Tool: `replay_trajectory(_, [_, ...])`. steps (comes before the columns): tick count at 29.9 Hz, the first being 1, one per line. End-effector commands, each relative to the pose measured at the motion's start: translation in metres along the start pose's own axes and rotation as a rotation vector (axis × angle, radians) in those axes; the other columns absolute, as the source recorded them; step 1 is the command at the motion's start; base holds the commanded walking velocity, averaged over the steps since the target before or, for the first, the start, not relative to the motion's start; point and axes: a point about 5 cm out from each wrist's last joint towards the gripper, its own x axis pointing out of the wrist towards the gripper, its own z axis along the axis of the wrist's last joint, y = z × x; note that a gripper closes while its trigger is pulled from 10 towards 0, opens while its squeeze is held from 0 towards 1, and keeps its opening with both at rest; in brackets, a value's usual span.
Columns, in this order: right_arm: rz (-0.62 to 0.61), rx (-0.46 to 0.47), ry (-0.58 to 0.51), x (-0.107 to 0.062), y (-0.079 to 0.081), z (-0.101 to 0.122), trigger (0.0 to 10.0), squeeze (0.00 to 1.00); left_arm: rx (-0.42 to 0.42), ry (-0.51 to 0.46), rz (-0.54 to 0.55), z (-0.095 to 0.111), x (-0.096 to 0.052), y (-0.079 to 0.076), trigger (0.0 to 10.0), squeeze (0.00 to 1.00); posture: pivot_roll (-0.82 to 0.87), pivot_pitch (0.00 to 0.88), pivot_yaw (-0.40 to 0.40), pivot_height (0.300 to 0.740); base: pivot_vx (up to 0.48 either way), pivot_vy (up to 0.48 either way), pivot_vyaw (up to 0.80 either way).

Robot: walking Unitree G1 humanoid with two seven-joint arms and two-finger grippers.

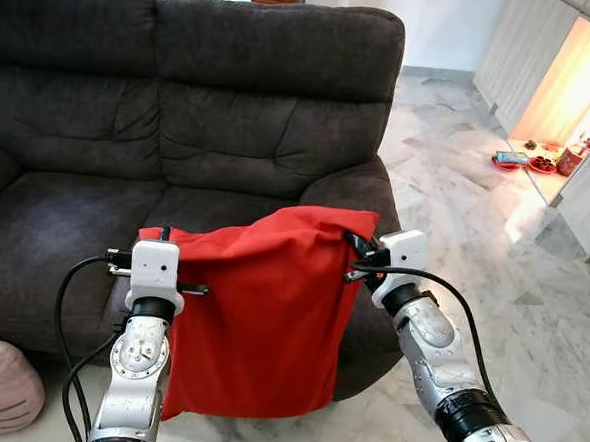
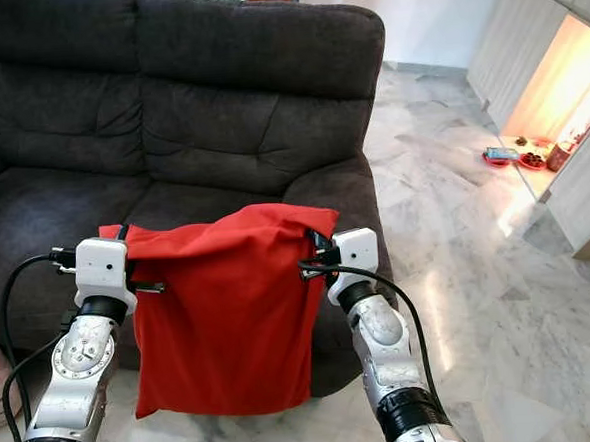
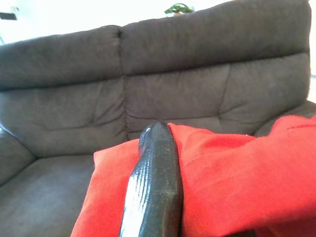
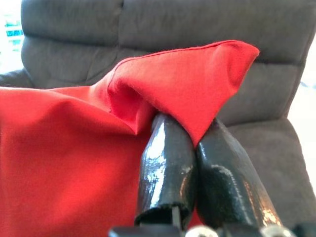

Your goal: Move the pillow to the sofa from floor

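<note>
Grippers come first, nearest the camera: the left gripper (image 1: 166, 234) is pinched on one upper corner of the red pillow (image 1: 256, 314), and the right gripper (image 1: 355, 245) is clamped on the other upper corner, its two black fingers (image 4: 168, 168) pressed together with a fold of red cloth caught between them. Between the two holds the pillow hangs clear of the floor (image 1: 455, 221), in front of the sofa (image 1: 218, 105), with its lower edge sagging below the level of the seat cushion and its top edge about level with the sofa's front armrest. The cloth drapes and creases freely, so the pillow looks soft, light and limp rather than stiff; it will probably swing and fold when carried, and the smooth cover could slip out of a shallow pinch. The corners seem the sensible places to hold, since the fabric bunches there and gives the fingers something to bite. Beyond the pillow the sofa's dark seat lies open, and to the sofa's left, low down, sits a pink cushion (image 1: 6, 384).
</note>
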Motion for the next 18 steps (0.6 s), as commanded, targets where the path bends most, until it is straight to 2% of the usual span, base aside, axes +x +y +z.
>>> replay_trajectory(1, [-0.029,-0.033,-0.137,0.005,-0.004,0.029,10.0,0.0,0.024,-0.113,0.028,0.026,0.005,0.006,10.0,0.0,0.11,0.0,-0.134,0.74,0.0,0.0,0.0])
replay_trajectory(5, [-0.059,-0.027,-0.183,0.0,-0.003,0.041,10.0,0.0,0.04,-0.164,0.071,0.044,0.004,0.014,10.0,0.0,0.12,0.0,-0.133,0.74,0.0,0.0,0.0])
replay_trajectory(9, [-0.068,-0.009,-0.266,0.004,0.003,0.065,10.0,0.0,0.065,-0.232,0.093,0.065,0.011,0.019,10.0,0.0,0.11,0.0,-0.131,0.74,0.0,0.0,0.0])
replay_trajectory(11, [-0.064,-0.005,-0.315,0.008,0.005,0.079,10.0,0.0,0.071,-0.267,0.097,0.075,0.016,0.019,10.0,0.0,0.11,0.0,-0.13,0.74,0.0,0.0,0.0])
replay_trajectory(18, [-0.066,0.001,-0.39,0.013,0.007,0.106,10.0,0.0,0.102,-0.321,0.084,0.094,0.02,0.016,10.0,0.0,0.11,0.0,-0.129,0.74,0.0,0.0,0.0])
